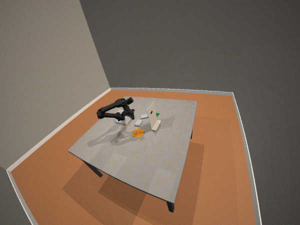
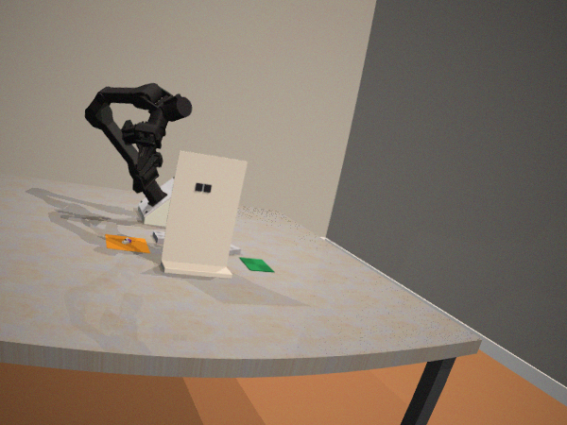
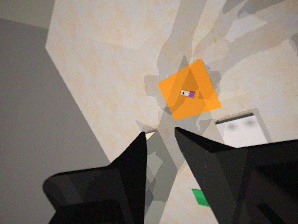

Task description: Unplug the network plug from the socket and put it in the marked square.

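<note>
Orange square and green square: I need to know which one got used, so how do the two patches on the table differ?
The orange square carries the small plug near its middle; the green square is bare. The orange square lies on the arm's side of the upright panel, in front of the hand; the green square lies on the panel's other side. In the exterior view the orange square looks larger. Both lie flat on the table.

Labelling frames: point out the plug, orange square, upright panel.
plug [image 3: 188,93], wrist view, middle of its body.
orange square [image 2: 137,246], exterior view, bare right part.
upright panel [image 2: 204,222], exterior view, middle of its face.
</note>
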